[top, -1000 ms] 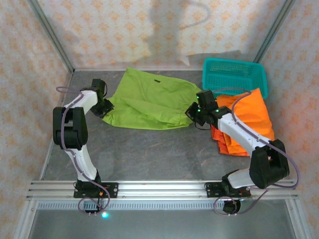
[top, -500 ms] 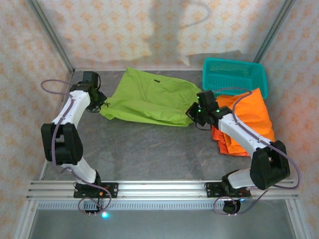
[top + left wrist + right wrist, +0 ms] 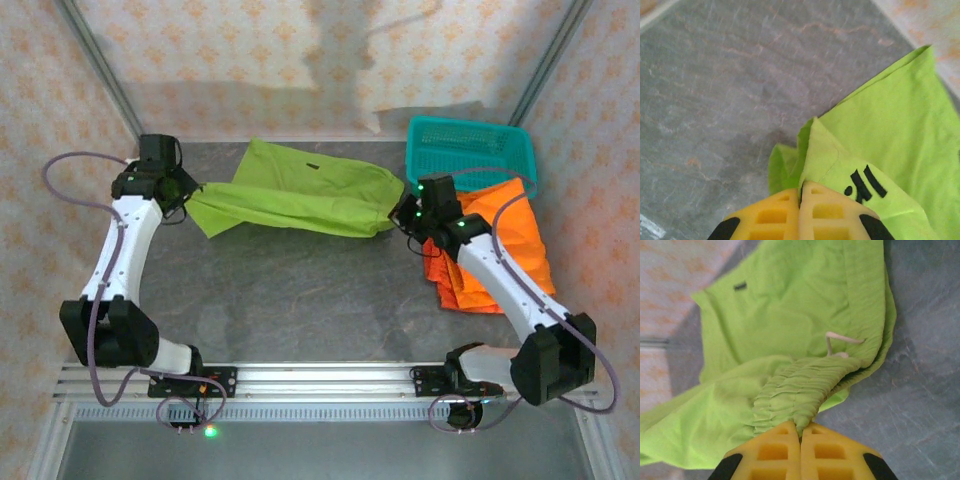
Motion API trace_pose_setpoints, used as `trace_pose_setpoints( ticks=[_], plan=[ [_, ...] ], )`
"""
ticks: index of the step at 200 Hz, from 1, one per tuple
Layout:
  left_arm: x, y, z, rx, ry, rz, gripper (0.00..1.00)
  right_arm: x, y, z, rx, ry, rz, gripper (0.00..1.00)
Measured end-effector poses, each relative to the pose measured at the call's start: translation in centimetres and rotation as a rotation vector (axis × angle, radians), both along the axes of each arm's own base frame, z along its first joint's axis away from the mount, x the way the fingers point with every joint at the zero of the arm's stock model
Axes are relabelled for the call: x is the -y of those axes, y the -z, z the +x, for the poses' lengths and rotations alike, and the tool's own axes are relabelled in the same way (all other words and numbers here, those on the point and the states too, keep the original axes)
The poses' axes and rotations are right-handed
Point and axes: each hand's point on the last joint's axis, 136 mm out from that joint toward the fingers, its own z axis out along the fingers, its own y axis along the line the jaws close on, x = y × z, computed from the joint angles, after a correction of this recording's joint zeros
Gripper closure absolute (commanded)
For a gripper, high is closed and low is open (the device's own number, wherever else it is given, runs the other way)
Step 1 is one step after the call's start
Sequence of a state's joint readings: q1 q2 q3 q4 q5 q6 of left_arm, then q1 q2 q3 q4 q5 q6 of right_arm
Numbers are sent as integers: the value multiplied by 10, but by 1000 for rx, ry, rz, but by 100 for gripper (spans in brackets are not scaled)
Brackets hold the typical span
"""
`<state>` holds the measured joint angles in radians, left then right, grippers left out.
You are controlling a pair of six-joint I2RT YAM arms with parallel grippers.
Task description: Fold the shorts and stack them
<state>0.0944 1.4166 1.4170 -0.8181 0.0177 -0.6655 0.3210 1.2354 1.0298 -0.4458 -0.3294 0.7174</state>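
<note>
The lime-green shorts [image 3: 295, 192] hang stretched between my two grippers above the grey table [image 3: 300, 300]. My left gripper [image 3: 185, 193] is shut on a leg hem corner [image 3: 812, 150] beside a black logo [image 3: 865, 184]. Over at the other end, my right gripper [image 3: 405, 213] is shut on the gathered elastic waist [image 3: 800, 390], next to a pale drawstring [image 3: 840, 340]. Orange shorts [image 3: 500, 250] lie in a pile at the right, under the right arm.
A teal mesh basket [image 3: 470, 148] stands at the back right, touching the orange pile. Patterned walls close the table at the back and both sides. A metal rail [image 3: 320, 378] with the arm bases runs along the near edge.
The left arm has swung out to the left and back, pulling the green shorts taut and narrower. The right gripper rose slightly to the right with the waist.
</note>
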Motion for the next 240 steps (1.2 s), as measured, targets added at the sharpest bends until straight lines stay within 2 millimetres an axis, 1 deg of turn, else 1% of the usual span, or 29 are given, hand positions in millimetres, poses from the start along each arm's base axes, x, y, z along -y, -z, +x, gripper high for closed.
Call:
trace_pose_setpoints(
  ticks=[36,51,64,94,102,114,126,136,147,162,179,198,210,216,224,240],
  plan=[
    [2,-64,0,183,41,41,100,16,-36,10,96,37,86,100],
    [5,-91,-3,268,66,54,100,18,-50,12,129,39,127,100],
    [7,-110,-9,329,79,68,100,18,-62,14,153,35,152,100],
    [7,-146,-18,439,85,97,100,15,-97,17,221,14,186,100],
    [6,-154,-18,454,81,104,100,14,-108,19,241,8,193,100],
    [4,-166,-14,472,74,114,100,11,-127,25,273,-4,202,100],
    [0,-178,-3,486,59,127,100,7,-144,36,300,-18,210,100],
    [-4,-184,8,492,47,136,100,2,-158,49,322,-32,217,100],
    [-8,-188,23,488,32,148,100,-4,-167,63,330,-44,220,100],
    [-15,-192,46,476,11,167,100,-16,-178,88,340,-65,218,100],
    [-25,-199,79,464,-18,197,100,-41,-190,119,348,-110,212,100],
    [-35,-212,111,473,-47,231,100,-77,-216,154,396,-176,219,100],
    [-42,-228,127,514,-69,248,100,-96,-234,171,442,-208,234,100],
    [-46,-237,133,541,-79,253,100,-105,-245,179,473,-224,244,100],
    [-50,-247,137,581,-93,253,100,-112,-258,187,515,-236,257,100],
    [-60,-260,132,628,-128,243,100,-115,-278,192,588,-253,281,100]
  ],
)
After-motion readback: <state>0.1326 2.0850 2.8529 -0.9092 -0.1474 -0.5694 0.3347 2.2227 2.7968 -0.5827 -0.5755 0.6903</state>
